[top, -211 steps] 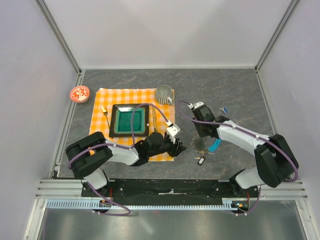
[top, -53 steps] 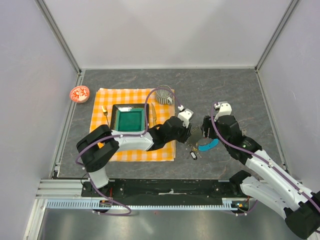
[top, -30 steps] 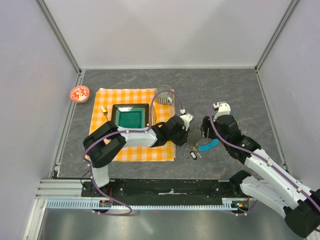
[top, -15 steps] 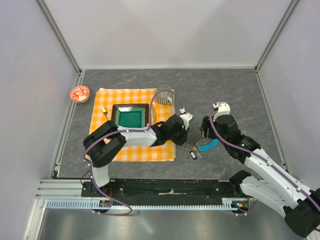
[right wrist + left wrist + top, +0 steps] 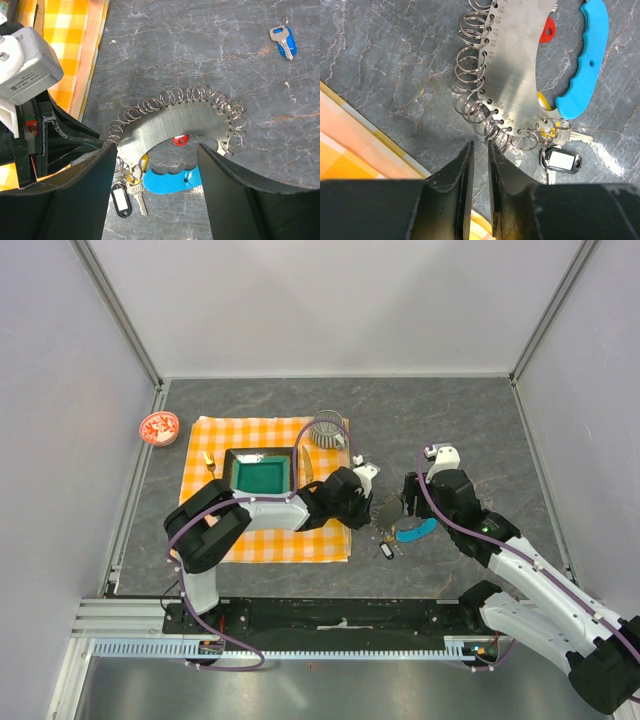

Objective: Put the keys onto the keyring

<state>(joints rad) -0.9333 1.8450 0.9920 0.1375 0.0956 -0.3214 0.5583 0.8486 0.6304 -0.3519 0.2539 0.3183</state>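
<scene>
- Top external view: the keyring, a curved metal plate with a blue handle, lay flat on the grey bench. It was just right of the orange checked cloth and between the two arms.
- In the same view, the left arm was stretched over the cloth with its end at the left end of the keyring. The right arm had its end at the keyring's right side.
- Left wrist view: the left fingers stood narrow, with only a thin slit between them, and bare bench showed in that slit.
- Their tips were just beside the wire loops at the lower end of the plate. I could not tell if they touched a loop.
- Numbers were stamped along the plate's edge, beside a row of holes with the wire loops in them.
- Right wrist view: the right fingers stood wide, well above the bench, and held nothing.
- The head of a red key showed at the inner edge of the plate, and a yellow key showed between plate and handle.
- A key with a white tag and a plain silver key lay at the end of the plate near the left fingers. I could not tell for sure if they hung on a loop.
- A blue key lay alone on the bench, well apart from the keyring.
- On the cloth stood a green tray, with a ribbed grey cup at the far edge of the cloth.
- A small red and white bowl sat by the left edge of the bench.
</scene>
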